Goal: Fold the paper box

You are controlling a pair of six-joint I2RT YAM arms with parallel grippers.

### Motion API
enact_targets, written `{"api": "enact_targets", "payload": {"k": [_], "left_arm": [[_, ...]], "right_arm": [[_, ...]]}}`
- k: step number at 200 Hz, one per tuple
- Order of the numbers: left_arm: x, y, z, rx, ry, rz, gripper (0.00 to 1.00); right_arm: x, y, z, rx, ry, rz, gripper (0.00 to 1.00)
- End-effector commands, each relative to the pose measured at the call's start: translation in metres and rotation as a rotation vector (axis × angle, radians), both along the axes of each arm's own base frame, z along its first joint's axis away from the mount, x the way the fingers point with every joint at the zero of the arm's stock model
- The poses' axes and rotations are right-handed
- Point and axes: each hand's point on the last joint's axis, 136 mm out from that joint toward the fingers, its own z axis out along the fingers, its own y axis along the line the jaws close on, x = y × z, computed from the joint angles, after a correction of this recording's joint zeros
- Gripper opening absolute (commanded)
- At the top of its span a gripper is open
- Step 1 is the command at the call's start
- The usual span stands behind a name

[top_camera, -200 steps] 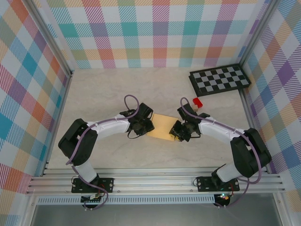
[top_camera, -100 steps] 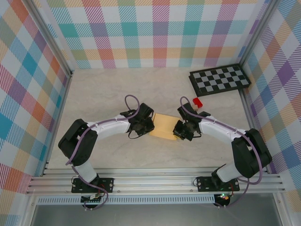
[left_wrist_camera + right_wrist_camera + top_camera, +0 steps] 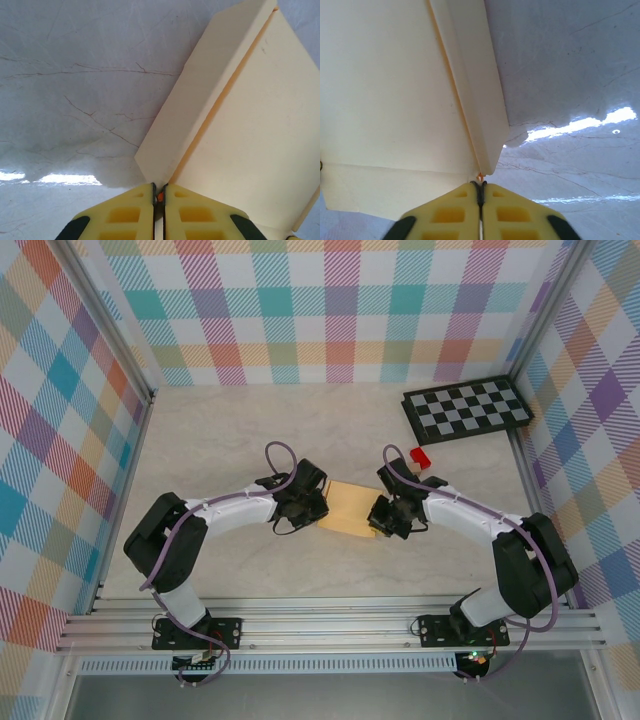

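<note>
The paper box (image 3: 348, 510) lies near the middle of the bench (image 3: 220, 440), between the two arms. The left end effector (image 3: 159, 190) is pinched together on the box's left edge, right where a crease splits a narrow panel from the wide one. The right end effector (image 3: 480, 186) is clamped the same way on the opposite edge. A red block (image 3: 420, 457) and a checkerboard (image 3: 466, 408) sit well apart, toward the far right corner
</note>
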Motion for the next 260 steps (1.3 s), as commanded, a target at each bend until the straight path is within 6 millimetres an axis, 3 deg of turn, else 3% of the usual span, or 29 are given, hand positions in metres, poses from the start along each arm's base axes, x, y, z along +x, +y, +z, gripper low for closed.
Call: {"api": "enact_targets", "payload": {"k": [1, 100, 179, 232, 260], "left_arm": [[-0.018, 0.012, -0.021, 0.062, 0.065, 0.006, 0.13], [-0.014, 0.018, -0.012, 0.091, 0.031, 0.011, 0.16], [-0.007, 0.021, 0.021, 0.124, -0.051, -0.053, 0.31], [-0.007, 0.016, 0.010, 0.130, -0.033, -0.094, 0.31], [0.004, 0.018, 0.020, 0.153, -0.063, -0.104, 0.33]], "right_arm": [[-0.001, -0.001, 0.001, -0.025, 0.017, 0.007, 0.20], [-0.005, -0.007, 0.018, -0.043, -0.029, 0.076, 0.26], [0.007, 0.006, 0.003, -0.005, -0.012, 0.099, 0.22], [0.016, 0.004, 0.006, -0.002, -0.043, 0.090, 0.19], [0.020, 0.002, 0.008, 0.002, -0.047, 0.091, 0.18]]}}
